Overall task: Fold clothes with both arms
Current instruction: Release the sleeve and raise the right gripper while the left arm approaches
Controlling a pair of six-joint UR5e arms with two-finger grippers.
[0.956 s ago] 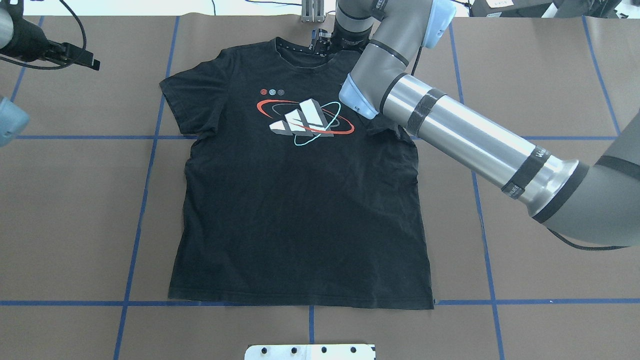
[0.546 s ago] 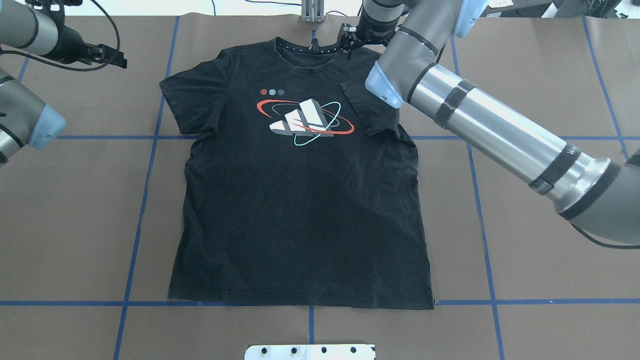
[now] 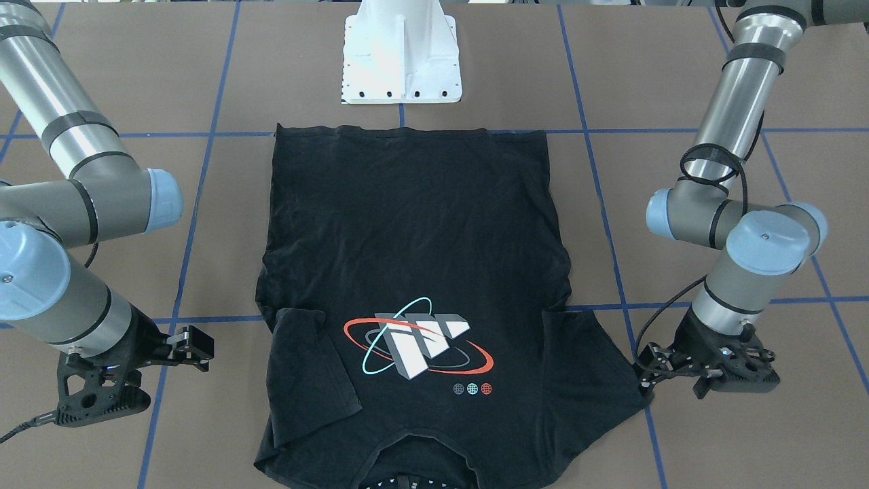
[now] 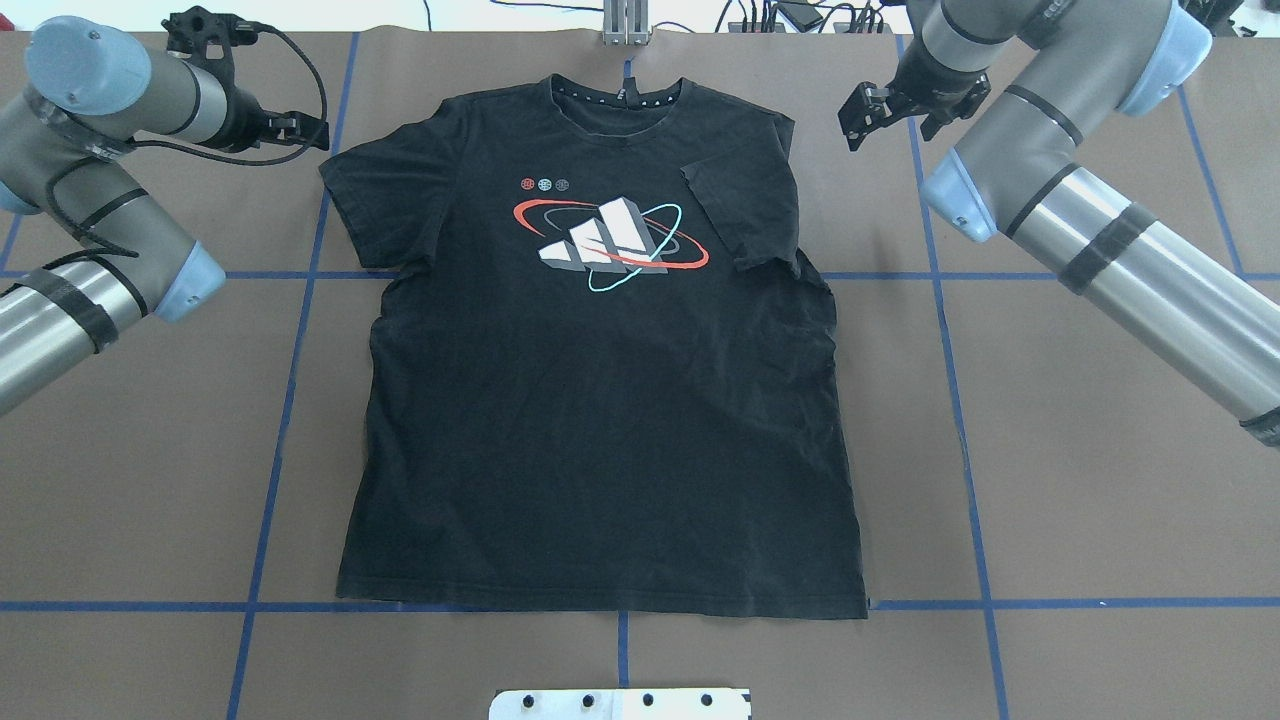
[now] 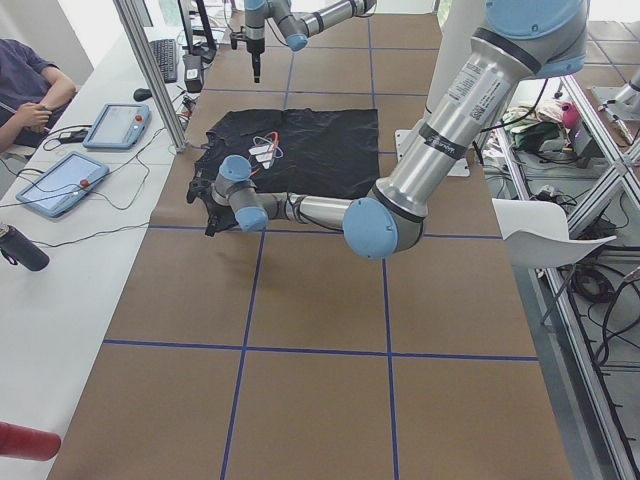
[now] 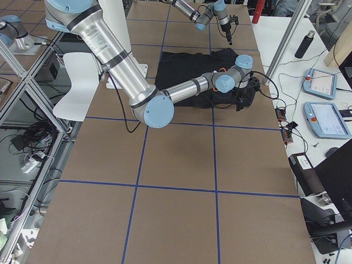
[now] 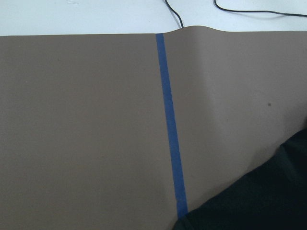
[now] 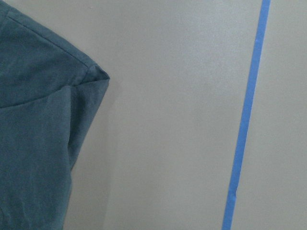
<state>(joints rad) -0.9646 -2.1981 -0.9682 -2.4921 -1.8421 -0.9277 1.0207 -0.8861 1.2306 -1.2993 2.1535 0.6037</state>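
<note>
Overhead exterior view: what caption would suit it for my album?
Black T-shirt lies flat, one sleeve folded inward; left hand and right hand flank its shoulders.

Brown-covered table (image 4: 1100,450) with blue tape grid (image 4: 1100,603); white side desk (image 5: 50,290) with tablets (image 5: 110,125).

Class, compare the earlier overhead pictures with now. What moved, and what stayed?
The right gripper pulled back rightward from the collar, off the T-shirt, holding nothing. The left gripper swung in toward the left sleeve. The T-shirt stayed flat, right sleeve folded inward.
</note>
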